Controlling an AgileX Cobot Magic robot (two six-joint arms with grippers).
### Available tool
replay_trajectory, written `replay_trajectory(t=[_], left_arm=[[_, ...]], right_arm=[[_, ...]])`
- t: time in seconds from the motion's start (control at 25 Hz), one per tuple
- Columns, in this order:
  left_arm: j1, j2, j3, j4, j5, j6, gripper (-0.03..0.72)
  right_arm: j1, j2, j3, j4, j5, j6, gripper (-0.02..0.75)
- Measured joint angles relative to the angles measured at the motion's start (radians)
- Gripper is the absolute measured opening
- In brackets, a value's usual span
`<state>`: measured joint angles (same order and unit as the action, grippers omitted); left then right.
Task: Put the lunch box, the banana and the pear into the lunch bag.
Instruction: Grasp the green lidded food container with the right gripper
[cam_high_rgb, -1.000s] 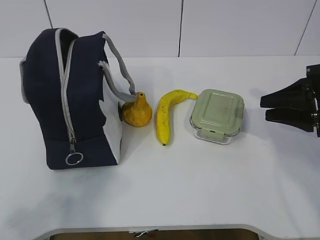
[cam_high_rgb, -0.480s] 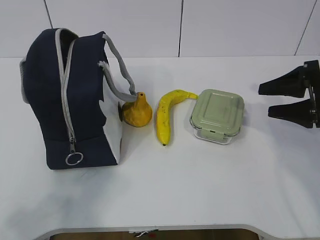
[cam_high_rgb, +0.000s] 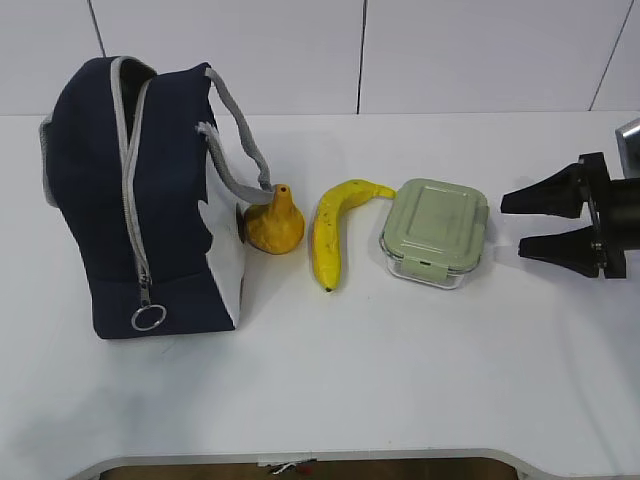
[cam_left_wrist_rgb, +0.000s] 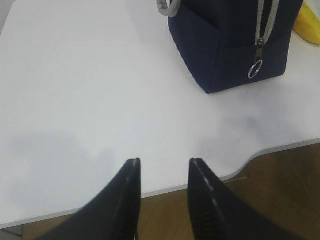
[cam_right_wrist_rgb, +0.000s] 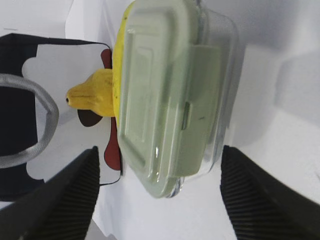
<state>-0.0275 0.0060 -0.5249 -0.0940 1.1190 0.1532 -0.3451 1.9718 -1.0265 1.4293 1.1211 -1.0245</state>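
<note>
The navy lunch bag stands on the left of the white table, its grey zipper open, with a ring pull. The orange-yellow pear sits beside its white panel. The banana lies between the pear and the lunch box, which has a pale green lid. My right gripper is open, just right of the lunch box, jaws pointing at it; the box fills the right wrist view. My left gripper is open and empty over the table's front edge, with the bag ahead to the right.
The table's front edge has a curved cut-out. Grey strap handles rise from the bag toward the pear. A white tiled wall backs the table.
My right gripper has opened wider, moved left toward the lunch box and come lower. The bag, pear, banana and box have not moved.
</note>
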Motion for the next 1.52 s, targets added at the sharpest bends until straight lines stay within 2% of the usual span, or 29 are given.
replay_trajectory(t=[0.32,0.92,1.52], left_arm=[[0.000,0.000,0.000,0.000,0.000,0.000,0.244],[0.000,0.000,0.000,0.000,0.000,0.000,0.244],[0.000,0.000,0.000,0.000,0.000,0.000,0.244]], right_arm=[[0.011,0.065,-0.002,0.079,-0.028,-0.072,0.593],[0.112,0.139,-0.008,0.265,-0.086,-0.136,0.593],[0.156,0.141,-0.036,0.285,-0.137,-0.153,0.592]])
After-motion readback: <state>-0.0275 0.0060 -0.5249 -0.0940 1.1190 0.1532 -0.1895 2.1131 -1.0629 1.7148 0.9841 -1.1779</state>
